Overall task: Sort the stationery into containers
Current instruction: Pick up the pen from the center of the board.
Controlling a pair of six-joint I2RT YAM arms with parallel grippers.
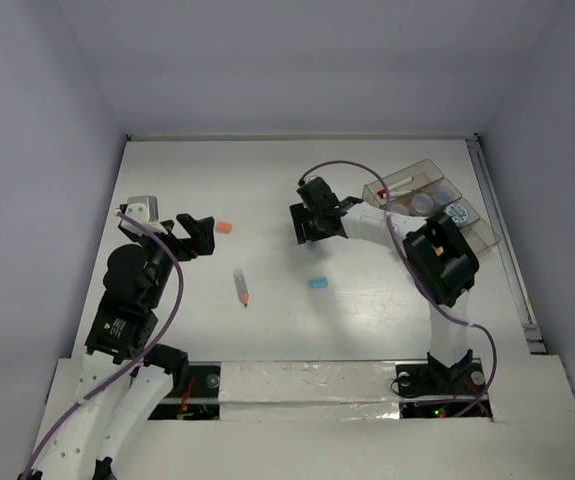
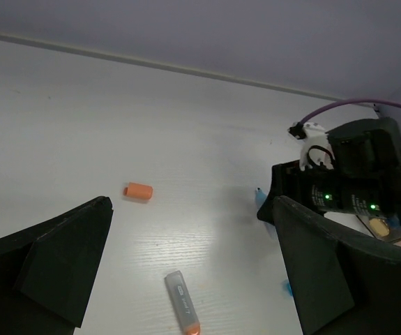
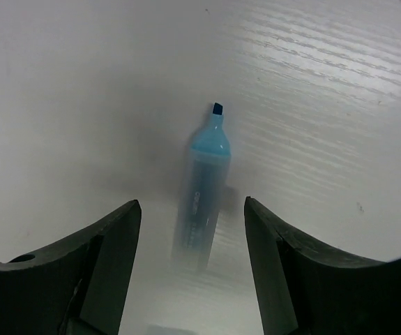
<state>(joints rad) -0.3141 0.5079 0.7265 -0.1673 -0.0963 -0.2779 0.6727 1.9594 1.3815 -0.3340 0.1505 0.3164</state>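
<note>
My right gripper (image 1: 312, 228) (image 3: 193, 230) is open and low over the table, its fingers on either side of an uncapped light-blue marker (image 3: 203, 192) that lies flat. The marker's tip also shows in the left wrist view (image 2: 259, 195). My left gripper (image 1: 195, 236) (image 2: 190, 262) is open and empty, above the table to the left. An orange stub (image 1: 225, 228) (image 2: 138, 191) lies just right of it. A grey marker with an orange tip (image 1: 242, 287) (image 2: 182, 302) lies nearer. The clear divided tray (image 1: 407, 176) at the far right holds several round jars (image 1: 422, 203) (image 1: 456, 213) and a red item (image 1: 383, 192).
A small light-blue cap (image 1: 318, 283) (image 2: 286, 286) lies on the table below the right gripper. The right arm's body (image 1: 445, 262) stands next to the tray. The walls enclose the table at the back and both sides.
</note>
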